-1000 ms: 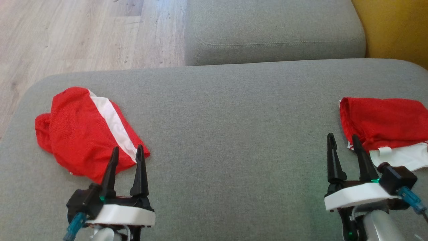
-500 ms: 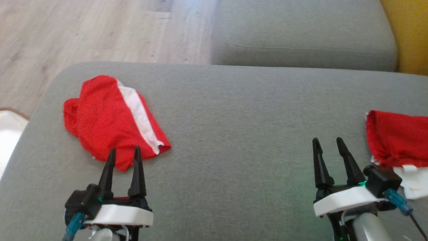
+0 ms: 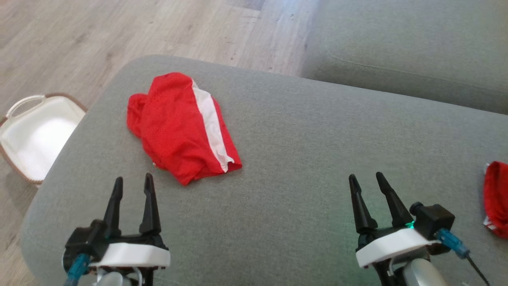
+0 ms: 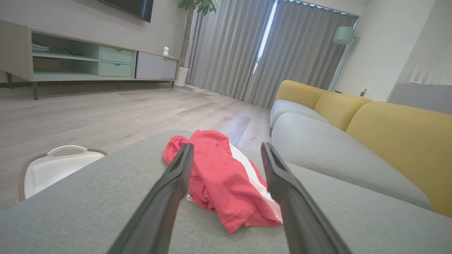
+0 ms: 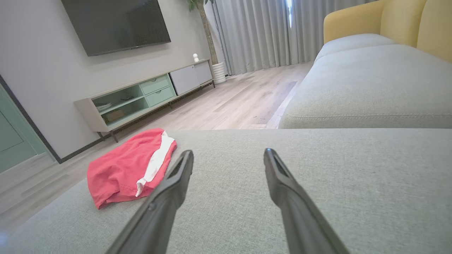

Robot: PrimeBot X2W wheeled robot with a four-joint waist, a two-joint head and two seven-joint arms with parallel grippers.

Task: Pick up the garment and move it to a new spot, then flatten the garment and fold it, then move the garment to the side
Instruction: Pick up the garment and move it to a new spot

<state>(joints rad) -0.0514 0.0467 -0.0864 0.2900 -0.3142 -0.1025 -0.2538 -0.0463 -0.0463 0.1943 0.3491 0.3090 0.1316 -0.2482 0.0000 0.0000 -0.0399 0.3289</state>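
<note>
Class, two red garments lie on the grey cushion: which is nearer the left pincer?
The white-striped garment, just ahead of the left pincer; the other garment lies far right.

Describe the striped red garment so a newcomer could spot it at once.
Start with the big grey cushion in front of the robot. Towards its left end, near the white basket on the floor, lies a crumpled red garment. One white stripe runs along it, whereas the other red garment sits at the cushion's far right.

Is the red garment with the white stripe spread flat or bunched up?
Bunched up: the red garment lies rumpled on the grey cushion, layers overlapping.
</note>
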